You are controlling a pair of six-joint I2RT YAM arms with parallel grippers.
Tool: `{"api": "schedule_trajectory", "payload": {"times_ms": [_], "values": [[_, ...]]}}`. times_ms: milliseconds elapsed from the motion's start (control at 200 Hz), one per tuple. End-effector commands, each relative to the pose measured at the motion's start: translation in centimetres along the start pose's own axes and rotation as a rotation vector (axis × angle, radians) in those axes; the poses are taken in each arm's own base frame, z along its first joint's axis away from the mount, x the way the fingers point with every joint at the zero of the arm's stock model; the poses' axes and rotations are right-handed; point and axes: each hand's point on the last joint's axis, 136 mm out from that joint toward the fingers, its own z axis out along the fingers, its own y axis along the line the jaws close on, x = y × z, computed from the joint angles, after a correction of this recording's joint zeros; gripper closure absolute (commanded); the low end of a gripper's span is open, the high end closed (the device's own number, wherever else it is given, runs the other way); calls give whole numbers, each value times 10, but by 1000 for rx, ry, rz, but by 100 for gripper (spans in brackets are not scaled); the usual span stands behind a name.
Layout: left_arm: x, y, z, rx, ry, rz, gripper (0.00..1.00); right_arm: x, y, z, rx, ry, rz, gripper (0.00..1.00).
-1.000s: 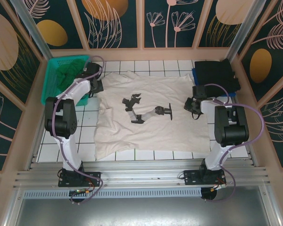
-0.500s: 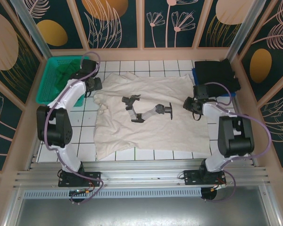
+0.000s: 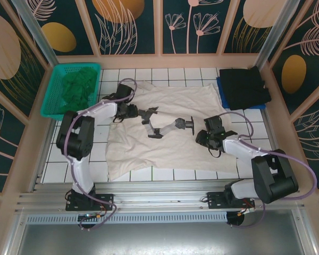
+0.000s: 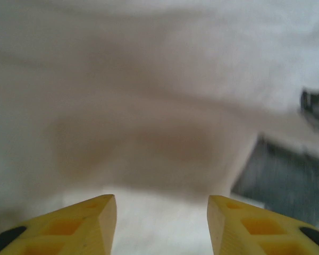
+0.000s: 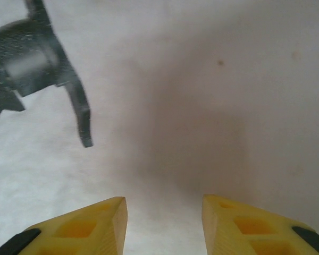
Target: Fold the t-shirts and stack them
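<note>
roughly a third done, i'd judge: the black t-shirt [image 3: 243, 85] lies folded at the far right corner, while the cream t-shirt [image 3: 165, 151] lies flat and unfolded mid-table and the green t-shirt [image 3: 77, 90] sits crumpled in the basket [image 3: 49, 110]. left gripper [image 3: 132, 111] and right gripper [image 3: 202, 139] hover over the cream one, jaws spread, holding nothing.

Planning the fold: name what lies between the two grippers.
In the top view, the cream shirt with its dark print spans the stretch from left gripper to right gripper.
</note>
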Motion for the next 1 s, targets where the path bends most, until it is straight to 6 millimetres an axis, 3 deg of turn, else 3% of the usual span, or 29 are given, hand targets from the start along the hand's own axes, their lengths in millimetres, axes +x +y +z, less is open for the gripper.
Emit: {"api": "schedule_trajectory", "payload": {"times_ms": [0,140,230,410,556,691,851,996], "values": [[-43,-3,11,30,-80,-66,50,-10,-6,12,54,-16,24,58],[-58,26,31,4,-67,-136,50,-28,-6,36,80,4,22,58],[-74,31,32,9,-92,-140,47,-41,-4,52,113,19,-1,59],[-113,6,54,83,-93,-104,45,-66,12,74,114,47,-37,59],[-134,-7,89,124,-73,-92,45,-77,21,52,122,11,-43,56],[-151,-13,112,160,-89,-95,46,-64,3,13,163,-11,-10,49],[-170,-6,117,230,-143,-128,50,-22,-31,-24,204,3,93,36],[-184,0,114,268,-181,-147,53,19,-49,-28,160,23,214,33]]}}
